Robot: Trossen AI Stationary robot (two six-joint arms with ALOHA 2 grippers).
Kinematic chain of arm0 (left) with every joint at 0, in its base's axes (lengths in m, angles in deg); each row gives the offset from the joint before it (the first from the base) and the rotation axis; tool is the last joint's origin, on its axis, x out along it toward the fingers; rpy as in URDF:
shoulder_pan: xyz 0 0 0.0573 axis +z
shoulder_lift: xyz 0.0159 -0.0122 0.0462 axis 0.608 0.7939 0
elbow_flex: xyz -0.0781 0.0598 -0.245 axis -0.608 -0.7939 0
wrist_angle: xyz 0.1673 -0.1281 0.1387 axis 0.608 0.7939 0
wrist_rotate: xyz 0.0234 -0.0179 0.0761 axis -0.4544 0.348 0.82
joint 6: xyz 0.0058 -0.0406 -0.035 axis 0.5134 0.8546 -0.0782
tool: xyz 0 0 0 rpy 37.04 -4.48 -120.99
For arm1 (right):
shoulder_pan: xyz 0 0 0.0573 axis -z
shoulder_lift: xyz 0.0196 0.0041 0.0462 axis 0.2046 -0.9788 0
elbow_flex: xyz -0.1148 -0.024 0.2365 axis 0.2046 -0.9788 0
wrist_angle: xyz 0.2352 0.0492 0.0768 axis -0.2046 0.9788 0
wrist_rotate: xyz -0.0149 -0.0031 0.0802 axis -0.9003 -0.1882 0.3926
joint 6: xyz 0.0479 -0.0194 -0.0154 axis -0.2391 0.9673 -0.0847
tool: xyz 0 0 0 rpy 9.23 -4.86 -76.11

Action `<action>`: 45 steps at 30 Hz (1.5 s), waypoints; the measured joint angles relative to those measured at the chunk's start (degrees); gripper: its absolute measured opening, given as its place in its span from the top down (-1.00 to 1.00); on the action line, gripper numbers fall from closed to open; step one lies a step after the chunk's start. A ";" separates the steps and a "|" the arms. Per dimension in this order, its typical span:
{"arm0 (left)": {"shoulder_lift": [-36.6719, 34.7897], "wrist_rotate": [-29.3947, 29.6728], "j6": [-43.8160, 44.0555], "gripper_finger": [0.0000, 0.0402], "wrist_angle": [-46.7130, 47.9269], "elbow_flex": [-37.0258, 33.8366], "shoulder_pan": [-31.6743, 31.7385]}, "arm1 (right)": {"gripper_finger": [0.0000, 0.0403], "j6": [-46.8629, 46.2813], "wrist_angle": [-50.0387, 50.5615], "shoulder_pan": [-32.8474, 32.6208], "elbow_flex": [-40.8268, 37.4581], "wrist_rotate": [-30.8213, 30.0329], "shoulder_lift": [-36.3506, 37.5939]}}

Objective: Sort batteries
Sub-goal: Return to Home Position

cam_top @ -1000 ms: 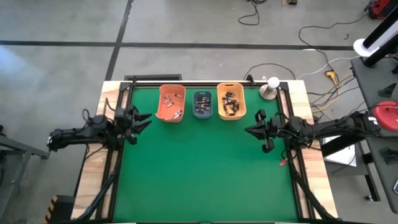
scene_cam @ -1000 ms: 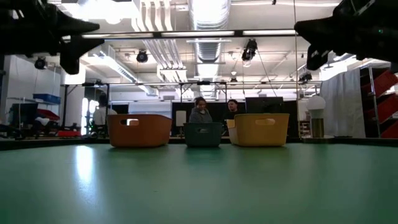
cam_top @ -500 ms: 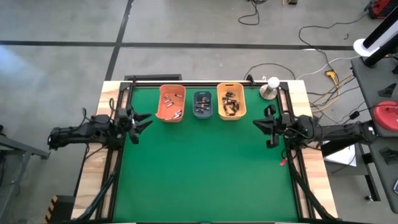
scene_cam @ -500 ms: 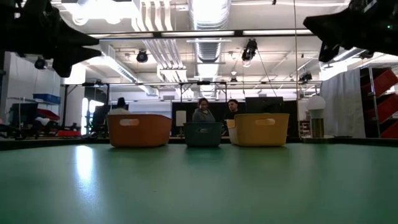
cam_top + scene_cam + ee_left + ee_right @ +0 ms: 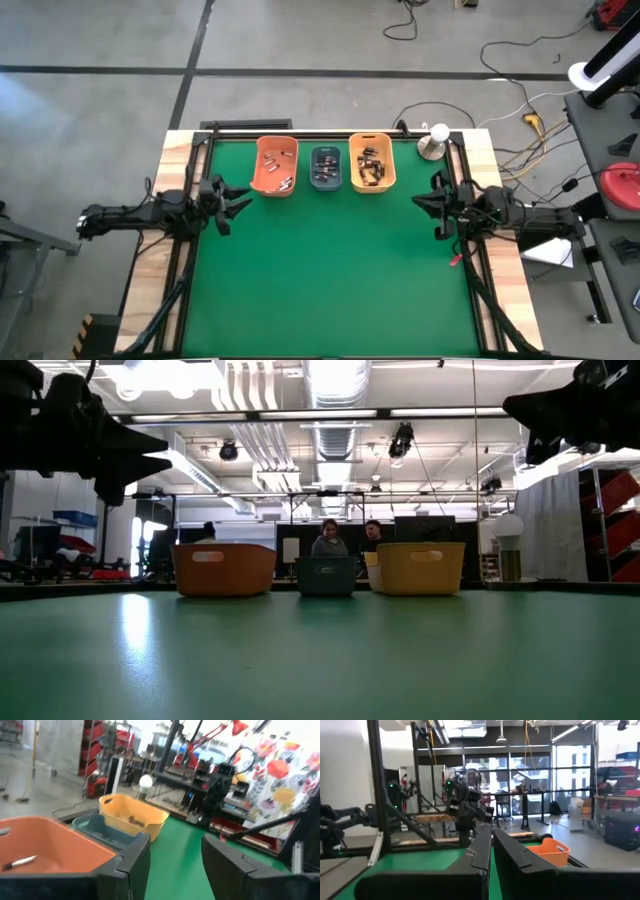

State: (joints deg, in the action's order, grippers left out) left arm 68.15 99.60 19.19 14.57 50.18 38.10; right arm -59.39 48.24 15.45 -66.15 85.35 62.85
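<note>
The batteries are small, hard metal cylinders, dark or silvery, some with lighter ends. They are probably dense, rigid, slick and apt to roll, so a pinch across the barrel's middle seems safest. They lie loose in a row of three bins at the far edge of the green table mat: an orange plastic bin, a smaller blue-grey plastic bin and a yellow-orange plastic bin. The left gripper hangs at the mat's left edge, fingers spread and empty. The right gripper hangs at the right edge, fingers closed on nothing.
</note>
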 joint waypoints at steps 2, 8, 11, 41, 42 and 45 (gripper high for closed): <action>0.74 -1.22 -0.42 0.23 -3.06 -1.01 -0.19 | 0.94 -0.57 0.50 0.00 -0.06 0.87 0.02; 0.28 -1.36 -3.88 0.23 -2.72 -1.01 -0.67 | 0.94 -1.14 3.40 0.00 -0.58 1.39 -0.08; 0.04 -1.53 -6.85 0.23 -2.72 -1.01 -0.67 | 0.94 -1.73 7.24 0.00 -0.58 1.39 -0.21; 1.77 -17.37 -16.20 0.23 -0.05 -1.03 -0.47 | 0.94 -1.15 13.99 0.04 -0.56 -0.60 -0.12; 1.98 -17.32 -15.83 0.23 -0.08 -1.03 -0.47 | 0.94 -1.17 13.99 0.04 -0.56 -0.61 -0.12; 2.72 -17.14 -15.71 0.23 0.12 -0.91 -0.47 | 0.94 -1.15 13.99 0.04 -0.56 -0.62 -0.12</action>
State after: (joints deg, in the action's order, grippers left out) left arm 70.86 82.47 3.48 14.69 49.27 37.63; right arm -60.55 62.23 15.49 -66.71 84.73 62.72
